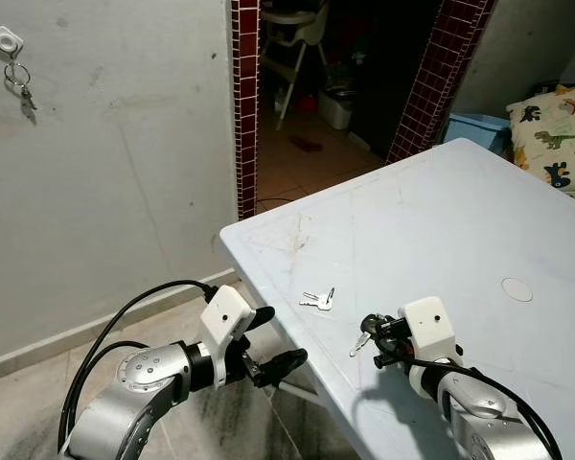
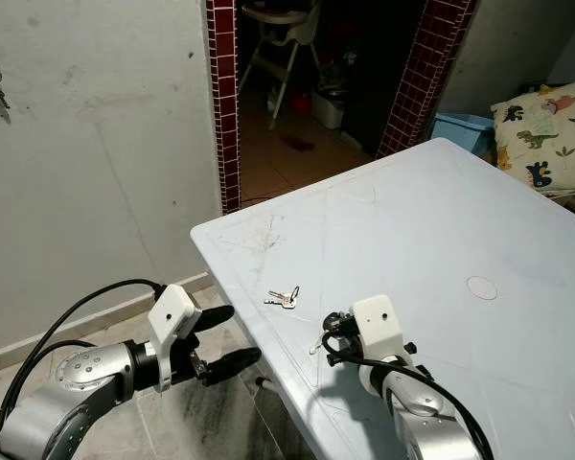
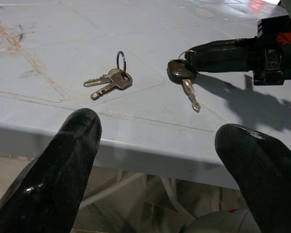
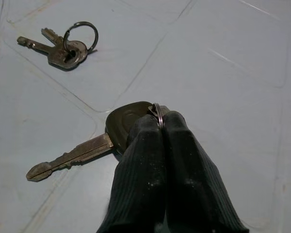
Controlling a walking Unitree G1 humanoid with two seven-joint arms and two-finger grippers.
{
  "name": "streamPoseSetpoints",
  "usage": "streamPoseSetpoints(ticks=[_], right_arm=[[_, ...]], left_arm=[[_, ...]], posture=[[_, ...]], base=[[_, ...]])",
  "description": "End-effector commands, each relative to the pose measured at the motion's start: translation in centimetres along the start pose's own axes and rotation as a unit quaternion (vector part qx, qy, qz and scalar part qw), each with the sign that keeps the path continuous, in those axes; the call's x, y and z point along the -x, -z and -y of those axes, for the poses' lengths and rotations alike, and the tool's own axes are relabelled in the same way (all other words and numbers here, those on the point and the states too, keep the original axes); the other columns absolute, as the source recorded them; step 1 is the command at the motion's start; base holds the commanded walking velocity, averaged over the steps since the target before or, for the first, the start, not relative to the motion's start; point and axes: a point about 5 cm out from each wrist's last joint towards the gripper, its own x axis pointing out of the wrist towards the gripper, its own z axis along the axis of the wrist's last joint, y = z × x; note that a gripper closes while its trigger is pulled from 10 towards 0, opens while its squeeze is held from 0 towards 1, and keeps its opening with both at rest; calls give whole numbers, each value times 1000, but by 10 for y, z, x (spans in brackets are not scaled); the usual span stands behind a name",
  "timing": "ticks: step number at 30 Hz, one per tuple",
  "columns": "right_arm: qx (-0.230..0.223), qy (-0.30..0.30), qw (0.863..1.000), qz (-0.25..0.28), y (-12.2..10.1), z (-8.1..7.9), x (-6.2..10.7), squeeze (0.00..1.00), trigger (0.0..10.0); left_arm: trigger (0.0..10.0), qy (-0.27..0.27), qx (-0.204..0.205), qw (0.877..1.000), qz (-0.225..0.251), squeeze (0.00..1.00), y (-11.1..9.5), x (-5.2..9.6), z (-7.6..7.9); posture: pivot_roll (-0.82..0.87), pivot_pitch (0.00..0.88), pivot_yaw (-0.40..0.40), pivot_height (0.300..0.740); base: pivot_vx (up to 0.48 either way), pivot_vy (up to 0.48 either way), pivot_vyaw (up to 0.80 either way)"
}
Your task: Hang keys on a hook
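**Spotter:** What are you holding right now?

**Operator:** I'm pinching a black-headed key point(image 4: 87, 141) in the right gripper point(image 4: 157, 121). Its fingers are closed together on the key's ring, and the blade is sticking out past the tips, hanging just above the white table point(image 1: 441, 220). The left gripper point(image 1: 268, 340) is idling off the table edge with its fingers spread wide and nothing between them.

**Spotter:** And the other set?

**Operator:** A pair of keys on a ring point(image 3: 111, 77) is lying flat on the table, beyond my right fingertips and apart from them.

**Spotter:** What's worrying you?

**Operator:** The grip, mostly. I'm clamping a thin ring at the very tips, so I'm guessing the key could swing or slip out while I'm walking. The hook point(image 1: 7, 40) is well away on the grey wall point(image 1: 125, 172), and another key set point(image 1: 22, 91) is already hanging on it, so I could knock that one loose while threading mine.

**Spotter:** Any writing you're reading?

**Operator:** I'm seeing a small red mark on the right gripper's housing in the left wrist view, but it's too small to read. Nothing legible on the keys.
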Motion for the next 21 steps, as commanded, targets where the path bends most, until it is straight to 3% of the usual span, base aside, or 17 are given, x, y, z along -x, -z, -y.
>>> streamPoseSetpoints(ticks=[1,8,16,21], right_arm=[[-3,4,1000,3,-1,1,-2,0,0],[-37,9,998,59,-21,-2,-8,0,0],[-43,3,995,88,-32,-7,-11,0,0],[-48,20,990,133,-48,-5,-10,0,0]], left_arm=[[10000,8,-1,1000,-2,0,-2,-2,0],[10000,-1,-3,1000,0,0,-1,-2,0],[10000,-8,-4,1000,3,0,-2,-2,-1],[10000,-82,-30,996,35,0,-11,-1,-14]], posture=[[32,0,-70,740],[33,0,-74,740],[35,0,-79,740],[43,0,-80,740]], base=[[0,0,0],[0,0,0],[0,0,0],[0,0,0]])
